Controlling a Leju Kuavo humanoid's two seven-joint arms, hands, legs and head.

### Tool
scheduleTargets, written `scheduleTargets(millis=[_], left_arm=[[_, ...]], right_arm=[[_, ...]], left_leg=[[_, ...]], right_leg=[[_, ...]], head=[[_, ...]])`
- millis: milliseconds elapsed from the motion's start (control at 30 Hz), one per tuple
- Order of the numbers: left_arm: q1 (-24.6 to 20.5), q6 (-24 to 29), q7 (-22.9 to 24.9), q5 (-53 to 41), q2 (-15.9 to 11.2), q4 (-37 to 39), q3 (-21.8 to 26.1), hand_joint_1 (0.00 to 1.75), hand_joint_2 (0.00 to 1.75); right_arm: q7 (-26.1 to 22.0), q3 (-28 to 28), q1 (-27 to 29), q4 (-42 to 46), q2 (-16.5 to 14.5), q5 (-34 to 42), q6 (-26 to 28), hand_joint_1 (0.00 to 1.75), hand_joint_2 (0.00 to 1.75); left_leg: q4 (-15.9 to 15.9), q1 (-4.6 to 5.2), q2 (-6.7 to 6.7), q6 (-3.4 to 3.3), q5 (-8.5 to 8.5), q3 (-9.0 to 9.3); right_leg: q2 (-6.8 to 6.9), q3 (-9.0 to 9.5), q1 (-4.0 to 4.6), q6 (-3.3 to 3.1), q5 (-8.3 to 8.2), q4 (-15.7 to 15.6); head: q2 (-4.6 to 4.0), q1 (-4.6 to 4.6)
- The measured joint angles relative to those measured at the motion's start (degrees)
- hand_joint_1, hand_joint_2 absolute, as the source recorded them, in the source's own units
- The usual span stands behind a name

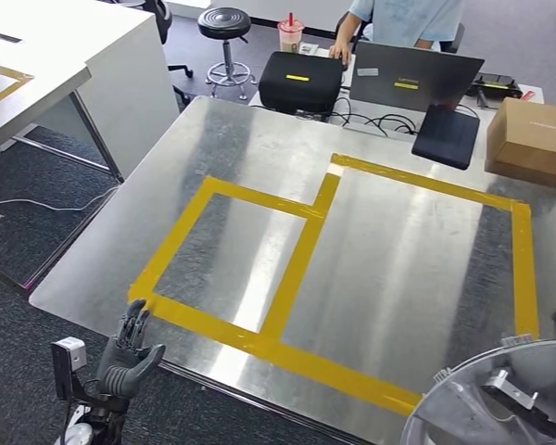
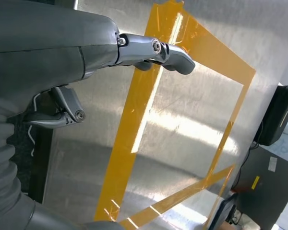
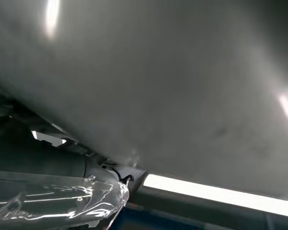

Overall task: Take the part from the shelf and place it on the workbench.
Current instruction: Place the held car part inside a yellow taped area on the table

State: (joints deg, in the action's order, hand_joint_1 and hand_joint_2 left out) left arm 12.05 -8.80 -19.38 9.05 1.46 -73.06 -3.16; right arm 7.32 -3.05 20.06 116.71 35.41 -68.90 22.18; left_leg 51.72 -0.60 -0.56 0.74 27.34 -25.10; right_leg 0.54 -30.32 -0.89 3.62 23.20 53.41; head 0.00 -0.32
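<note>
2 hands: left hand [image 1: 128,357] empty, fingers spread; right hand's state unclear, grey part [image 1: 492,394] beside workbench [image 1: 401,269].

A lab or workshop office: a brushed-metal counter [image 1: 373,278] marked with yellow tape [image 1: 293,269] rectangles; behind it a desk with a laptop [image 1: 410,82], cables, a black case [image 1: 301,81]; grey carpet, a stool [image 1: 225,28], a seated person [image 1: 401,19]

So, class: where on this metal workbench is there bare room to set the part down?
Both rectangles outlined by the yellow tape on the workbench are bare. The far edge is crowded: black case, laptop, dark pad, cardboard box.
</note>
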Motion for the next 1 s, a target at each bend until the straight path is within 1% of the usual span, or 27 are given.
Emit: scheduleTargets(millis=[133, 267, 367, 433, 600, 667, 800, 933, 1000], left_arm=[[-0.04, -0.01, 0.03, -0.06, 0.02, -0.01, 0.2, 0.0, 1.75], [-0.07, -0.03, 0.08, -0.07, 0.02, -0.03, 0.33, 0.0, 1.75], [-0.07, -0.13, 0.17, -0.24, 0.03, -0.03, 0.39, 0.0, 1.75], [-0.07, -0.23, 0.19, -0.48, 0.04, -0.04, 0.44, 0.0, 1.75], [-0.03, -0.2, 0.17, -0.67, 0.28, -0.05, 0.56, 0.0, 1.75], [-0.03, -0.11, 0.16, -0.72, 0.46, -0.05, 0.64, 0.0, 1.75], [-0.06, 0.0, 0.16, -0.74, 0.57, -0.05, 0.68, 0.0, 1.75], [-0.1, 0.01, 0.16, -0.74, 0.55, -0.05, 0.72, 0.0, 1.75], [-0.1, 0.01, 0.16, -0.74, 0.53, -0.05, 0.75, 0.0, 1.75]], right_arm=[[-0.69, -5.63, -0.87, 0.95, -1.89, 0.23, 1.03, 1.34, 1.75], [-0.93, -8.26, -1.54, 1.56, -2.96, 0.44, 1.79, 1.34, 1.75], [-1.09, -10.3, -2.75, 1.74, -3.63, 3.0, 3.13, 1.34, 1.75], [-1.38, -12.62, -3.76, 1.74, -3.86, 4.44, 3.38, 1.34, 1.75], [-4.3, -20.55, -5.8, 1.21, -4.45, 3.01, 6.69, 1.34, 1.75], [-5.41, -22.87, -6.37, 0.86, -4.9, 1.67, 8.16, 1.34, 1.75], [-6.33, -25.38, -6.75, -0.04, -6.0, -1.01, 9.63, 1.34, 1.75], [-5.71, -25.98, -6.58, -1.37, -6.75, -0.08, 6.69, 1.34, 1.75], [-5.61, -26.07, -6.41, -1.87, -7.02, 0.21, 6.23, 1.34, 1.75]], left_leg=[[0.0, 0.03, 0.2, 0.03, -0.06, -0.09], [0.0, 0.03, 0.34, 0.02, -0.12, -0.12], [0.0, 0.04, 0.38, 0.0, -0.16, -0.13], [0.0, 0.05, 0.38, -0.01, -0.2, -0.13], [0.0, 0.08, 0.35, -0.02, -0.25, -0.21], [0.0, 0.08, 0.35, -0.02, -0.24, -0.24], [0.0, 0.08, 0.36, -0.02, -0.24, -0.29], [0.0, 0.08, 0.36, 0.0, -0.26, -0.3], [0.0, 0.08, 0.36, 0.02, -0.27, -0.3]], right_leg=[[-0.19, -0.21, -0.03, -0.05, -0.11, 0.04], [-0.28, -0.28, -0.03, -0.07, -0.19, 0.05], [-0.29, -0.32, -0.03, -0.09, -0.22, 0.07], [-0.27, -0.37, -0.04, -0.11, -0.24, 0.07], [-0.22, -0.46, -0.06, -0.13, -0.26, 0.07], [-0.21, -0.49, -0.07, -0.12, -0.25, 0.08], [-0.23, -0.55, -0.07, -0.12, -0.25, 0.09], [-0.24, -0.58, -0.07, -0.13, -0.26, 0.12], [-0.24, -0.59, -0.08, -0.14, -0.26, 0.13]], head=[[0.0, 0.01], [0.0, 0.0], [0.0, 0.01], [0.0, 0.01], [0.0, 0.01], [0.0, 0.01], [0.0, 0.0], [0.0, 0.01], [0.0, 0.01]])
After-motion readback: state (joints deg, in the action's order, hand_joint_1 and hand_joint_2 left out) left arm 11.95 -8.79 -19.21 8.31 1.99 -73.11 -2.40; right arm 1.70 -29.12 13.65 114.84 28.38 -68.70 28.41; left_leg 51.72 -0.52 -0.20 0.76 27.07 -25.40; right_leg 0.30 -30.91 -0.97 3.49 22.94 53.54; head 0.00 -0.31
